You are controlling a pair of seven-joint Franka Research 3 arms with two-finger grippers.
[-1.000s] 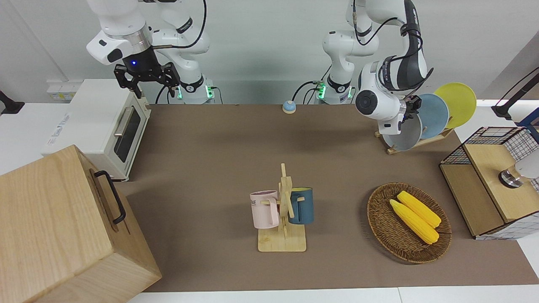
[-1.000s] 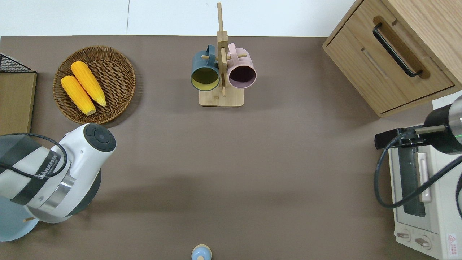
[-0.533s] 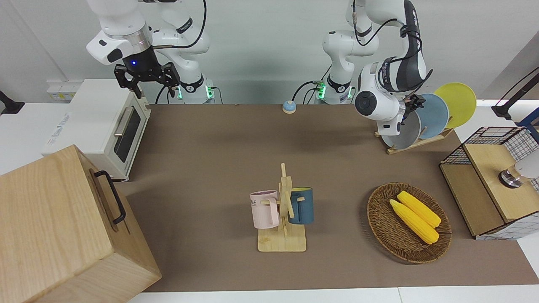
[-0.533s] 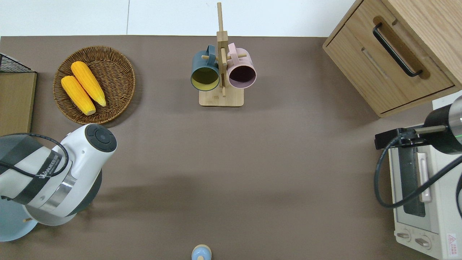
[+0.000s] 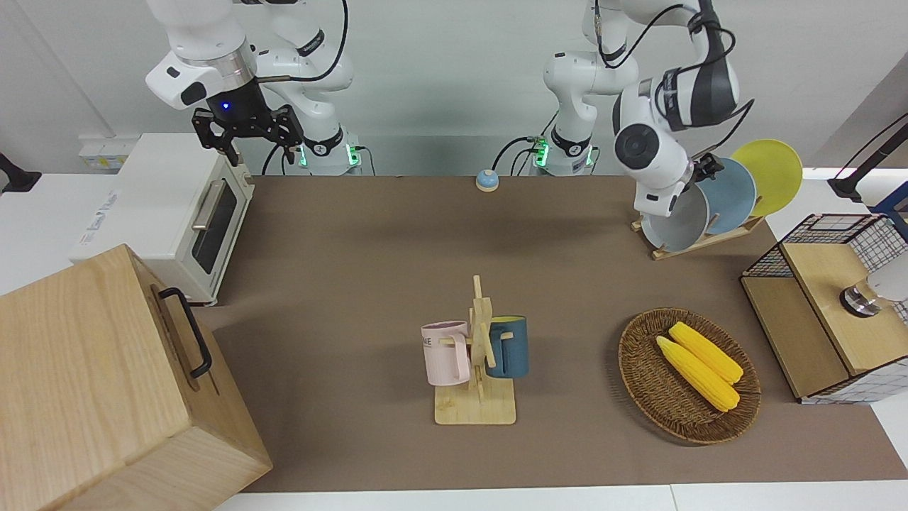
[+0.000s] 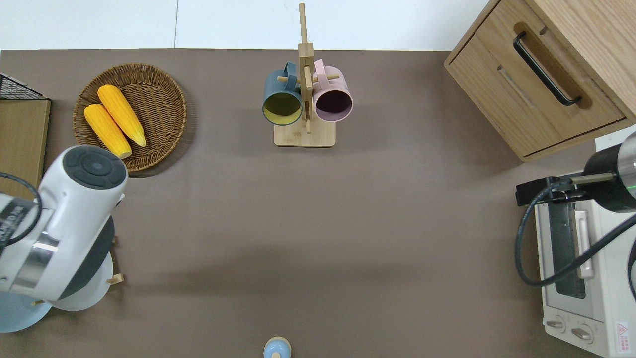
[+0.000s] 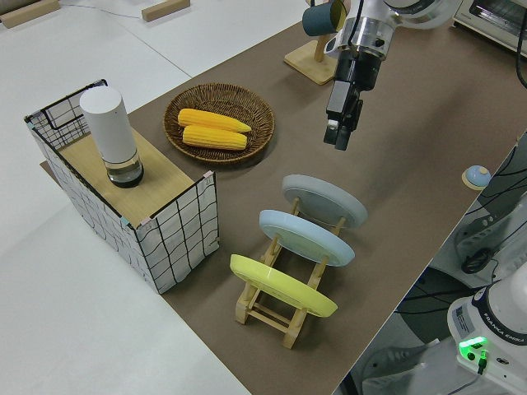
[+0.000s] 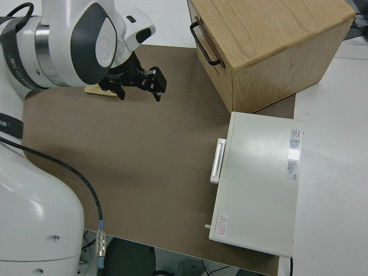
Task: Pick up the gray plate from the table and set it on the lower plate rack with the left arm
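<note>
although the left gripper [image 7: 341, 136] hangs above the rack, its fingers are parted and hold nothing, since the gray plate [image 7: 324, 200] already leans in the lower plate rack [image 7: 284, 309], in the slot beside the blue plate [image 7: 306, 237]. placing looks done; only pulling the arm away seems left. the right arm is parked.

Robotics lab set up as a mock kitchen

2 white jointed robot arms [image 5: 642, 142] stand bolted at a table under a brown mat [image 5: 369, 270], against bare white walls, amid staged kitchen props: a white toaster oven [image 5: 177, 213], a wooden mug tree [image 5: 477, 355], a light-wood plate rack [image 7: 284, 309] and a wicker basket of yellow corn [image 5: 688, 376].
</note>
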